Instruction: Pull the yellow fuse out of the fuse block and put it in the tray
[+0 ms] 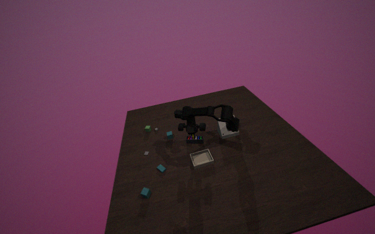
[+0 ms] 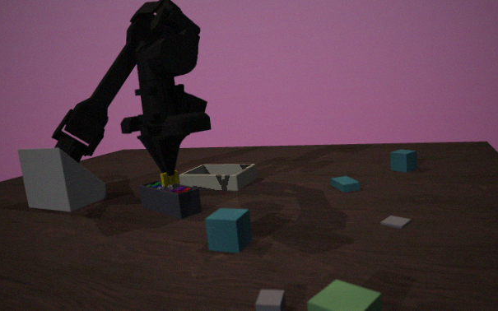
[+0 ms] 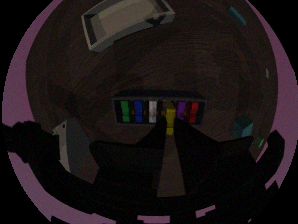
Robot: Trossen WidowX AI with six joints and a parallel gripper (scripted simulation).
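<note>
Clenched on the small yellow blade-style fuse [image 1: 193, 136] [image 2: 169, 178] [image 3: 170, 119], the black end effector [image 2: 169, 174] [image 3: 169, 121] stands over the dark rectangular fuse block [image 1: 194, 141] [image 2: 165, 201] [image 3: 159, 95], between the white and purple fuses. The yellow fuse rises well above its neighbours; whether its lower end has cleared the slot, I cannot tell. It should handle as a light, stiff, probably plastic piece, little prone to bending but perhaps slippery on its narrow faces. The upper body, where the fingertips already are, seems the right place to hold it, pinched squarely so it cannot tilt into the adjacent fuses. It looks upright, slim and flat-sided, a saturated yellow dulled by dim light. The shallow beige open tray [image 1: 202, 164] [image 2: 208, 182] [image 3: 129, 29] sits apart on the tabletop [image 1: 258, 173] [image 2: 137, 263] [image 3: 200, 60].
</note>
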